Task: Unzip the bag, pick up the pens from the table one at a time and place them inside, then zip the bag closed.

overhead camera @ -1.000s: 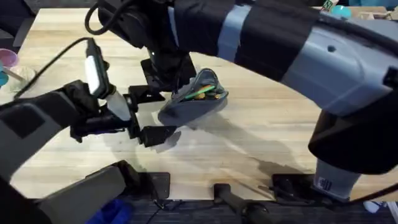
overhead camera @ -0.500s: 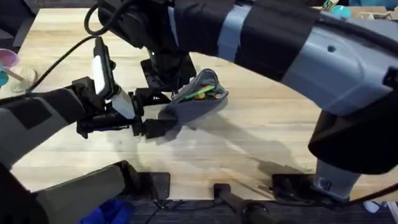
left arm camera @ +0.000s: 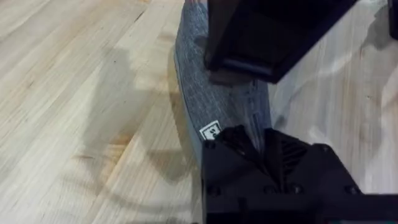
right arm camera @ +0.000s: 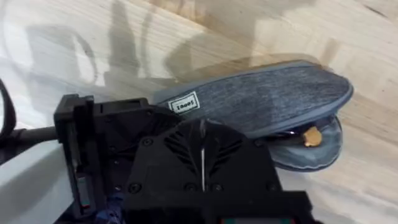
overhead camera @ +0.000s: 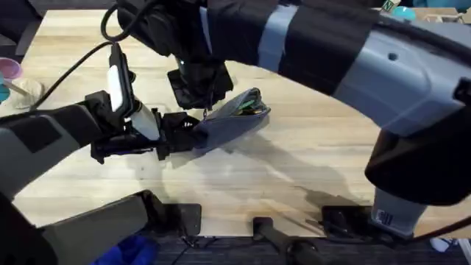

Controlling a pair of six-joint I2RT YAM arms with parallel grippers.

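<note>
**Closing the zipper: anchor one end, draw along the seam**

Overhead view: The bag [overhead camera: 228, 124] lies near the middle of the counter [overhead camera: 309, 158]. A green pen [overhead camera: 250, 108] shows through the open far end, so loading appears complete and zipping is judged to be the step in hand. The left end effector [overhead camera: 179, 136] meets the bag's near end; the right end effector [overhead camera: 200, 94] stands over the bag's upper edge.

Left wrist view: The left end effector [left arm camera: 260, 149] is clenched on the bag [left arm camera: 214, 102] fabric beside the white label [left arm camera: 211, 132]. Hold this anchor taut and level.

Right wrist view: The right end effector [right arm camera: 202, 158] is pressed together at the bag [right arm camera: 267, 99] edge; what it pinches cannot be told. An orange tab [right arm camera: 311, 137] shows at the open end. Draw straight along the seam, away from the anchor, keeping pens clear of the teeth.
</note>
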